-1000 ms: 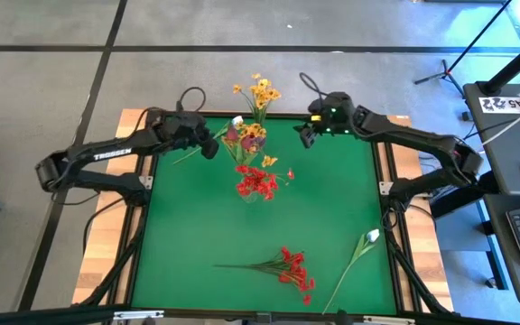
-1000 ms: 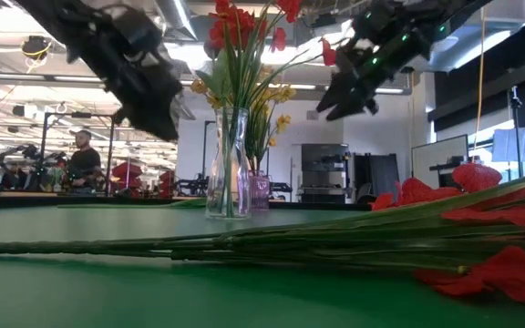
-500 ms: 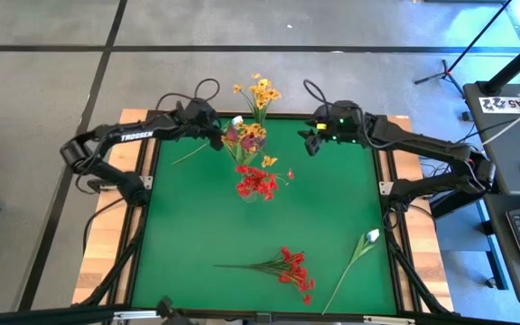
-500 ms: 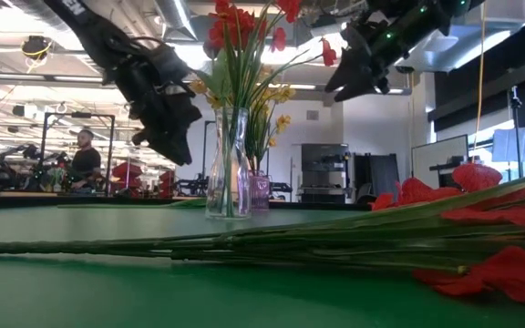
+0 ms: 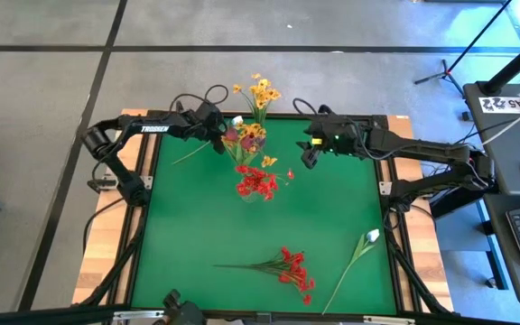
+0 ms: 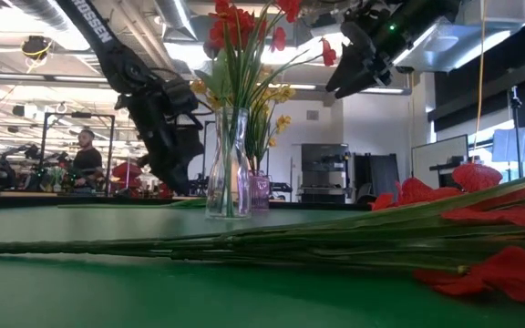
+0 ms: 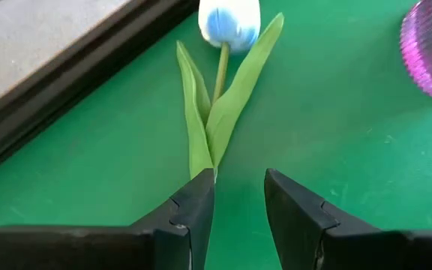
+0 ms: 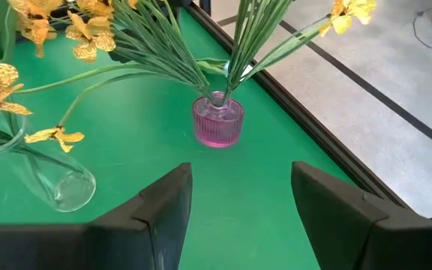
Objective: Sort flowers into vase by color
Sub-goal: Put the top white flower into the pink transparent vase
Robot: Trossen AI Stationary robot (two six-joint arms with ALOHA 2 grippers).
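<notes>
A white flower bud on a thin green stem with long leaves [image 7: 223, 90] lies flat on the green counter [image 5: 206, 226] near its upper left corner. In the high view its long axis runs on a slant, the bud [image 5: 236, 120] toward the upper right by the vases and the stem end [image 5: 177, 161] toward the lower left.

The left tool [image 7: 238, 206] hangs low over this flower with its two dark fingers [image 7: 193, 210] parted. In the left wrist view the stem runs down into the gap next to one finger, the bud pointing away from the tool; nothing is gripped. In the high view the left tool [image 5: 213, 122] sits at the upper left of the counter, just beside the bud.

The right tool [image 8: 235, 202] is released too, fingers wide apart, and hovers above the counter at upper centre-right [image 5: 312, 149]. Ahead of it stand a small pink ribbed glass vase [image 8: 217, 124] holding yellow-orange sprays [image 8: 347, 13] and a clear glass vase [image 8: 55, 180] with red flowers.

Near the lower edge of the high view a bushy red spray [image 5: 283, 267] lies with its stems pointing left, and a second white bud [image 5: 371, 236] lies at lower right, its stem slanting down to the left. The tall clear vase [image 6: 227, 164] near the counter's middle holds red flowers [image 5: 258, 183].
</notes>
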